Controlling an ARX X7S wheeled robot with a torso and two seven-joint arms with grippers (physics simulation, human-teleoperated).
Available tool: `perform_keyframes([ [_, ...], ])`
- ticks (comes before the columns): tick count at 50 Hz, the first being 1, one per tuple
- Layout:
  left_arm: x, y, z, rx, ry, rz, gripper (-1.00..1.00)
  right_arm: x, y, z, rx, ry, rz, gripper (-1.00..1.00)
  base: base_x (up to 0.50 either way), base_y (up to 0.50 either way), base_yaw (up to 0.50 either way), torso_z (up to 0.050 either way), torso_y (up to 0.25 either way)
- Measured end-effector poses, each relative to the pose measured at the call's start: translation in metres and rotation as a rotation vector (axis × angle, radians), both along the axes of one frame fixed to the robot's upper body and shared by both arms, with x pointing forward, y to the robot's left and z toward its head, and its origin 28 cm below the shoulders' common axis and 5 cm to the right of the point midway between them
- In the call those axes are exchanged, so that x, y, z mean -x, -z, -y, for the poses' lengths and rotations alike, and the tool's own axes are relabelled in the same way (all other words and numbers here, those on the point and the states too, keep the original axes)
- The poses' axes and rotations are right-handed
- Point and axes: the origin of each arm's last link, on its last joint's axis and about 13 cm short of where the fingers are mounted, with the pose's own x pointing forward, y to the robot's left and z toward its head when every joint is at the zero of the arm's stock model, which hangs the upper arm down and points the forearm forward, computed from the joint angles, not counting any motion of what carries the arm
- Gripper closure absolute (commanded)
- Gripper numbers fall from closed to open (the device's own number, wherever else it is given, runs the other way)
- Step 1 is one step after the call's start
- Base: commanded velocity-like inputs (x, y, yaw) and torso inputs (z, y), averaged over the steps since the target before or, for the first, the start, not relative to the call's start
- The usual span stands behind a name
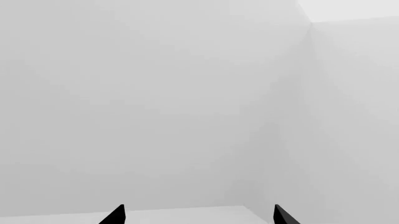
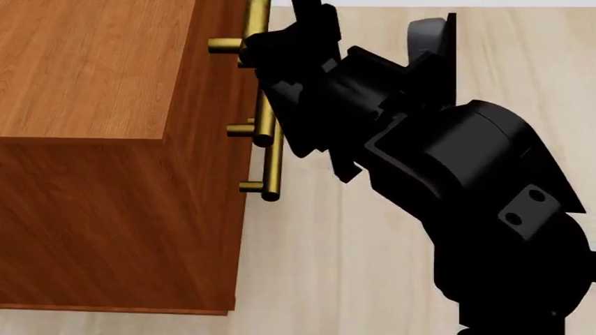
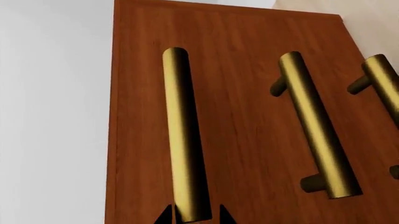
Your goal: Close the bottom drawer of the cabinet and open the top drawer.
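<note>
The reddish-brown cabinet [image 2: 84, 63] fills the left of the head view, its front facing right. In the right wrist view its three brass bar handles lie side by side and all the fronts look flush. The top drawer [image 3: 140, 140] is nearest the cabinet's upper edge. My right gripper [image 3: 194, 219] has a black fingertip tight on each side of that drawer's handle [image 3: 181, 130]. The middle handle [image 3: 315, 126] and the bottom drawer's handle [image 3: 381, 81] are free. My left gripper [image 1: 198, 217] is open, facing a bare white wall, with nothing between its fingers.
Pale wooden floor [image 2: 317, 265] stretches to the right of the cabinet. My bulky black right arm [image 2: 465, 181] reaches across it to the cabinet front and hides part of the handles in the head view. A white wall corner [image 1: 309, 28] shows in the left wrist view.
</note>
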Motion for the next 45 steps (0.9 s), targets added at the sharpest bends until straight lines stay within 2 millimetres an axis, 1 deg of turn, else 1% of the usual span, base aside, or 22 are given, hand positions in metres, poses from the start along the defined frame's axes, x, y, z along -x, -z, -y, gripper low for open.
perform_keyframes([
  [15,0.000,0.000,0.000,0.000,0.000,-0.001,-1.00,0.001,-0.001,0.001,0.003,0.008,0.000,1.00,0.00,0.00,0.00,0.000,0.000],
  [45,0.000,0.000,0.000,-0.002,-0.001,-0.005,-1.00,0.008,-0.010,0.016,0.058,0.068,0.006,1.00,0.00,0.00,0.00,0.000,0.001],
])
